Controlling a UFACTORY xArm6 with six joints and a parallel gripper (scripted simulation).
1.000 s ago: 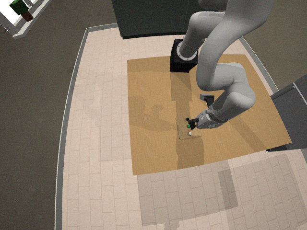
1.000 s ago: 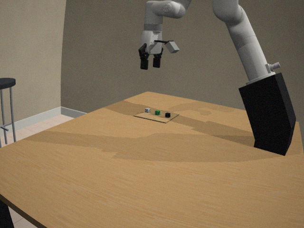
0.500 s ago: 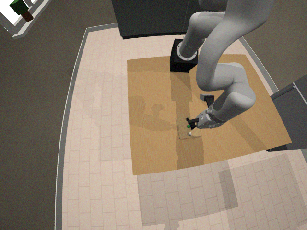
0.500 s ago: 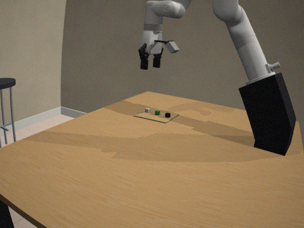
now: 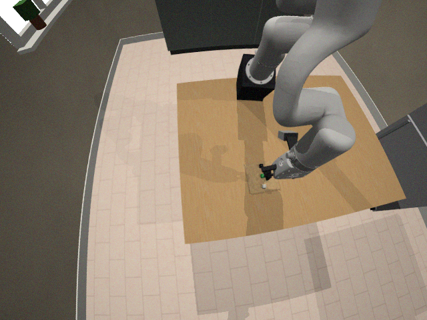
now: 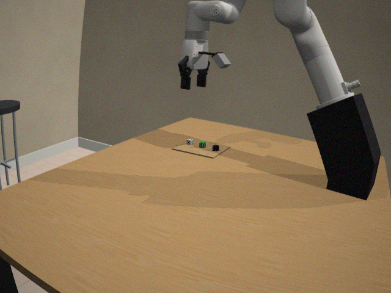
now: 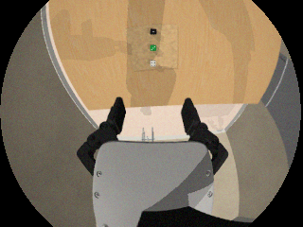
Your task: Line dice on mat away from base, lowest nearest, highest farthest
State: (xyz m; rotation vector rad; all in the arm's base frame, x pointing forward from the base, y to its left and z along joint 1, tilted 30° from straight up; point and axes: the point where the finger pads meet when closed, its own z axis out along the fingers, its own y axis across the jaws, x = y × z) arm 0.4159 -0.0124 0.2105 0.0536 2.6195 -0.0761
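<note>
A thin tan mat lies flat on the wooden table. Three dice stand on it in a row: a black die nearest the robot's base, a green die in the middle and a white die farthest. The wrist view shows the same row: the black die, the green die and the white die on the mat. In the top view the green die and the white die show; the gripper hides the black one. My gripper hangs high above the mat, open and empty.
The robot's black base stands at the table's right side in the exterior view. A stool stands off the table at the left. A dark cabinet stands by the table's edge.
</note>
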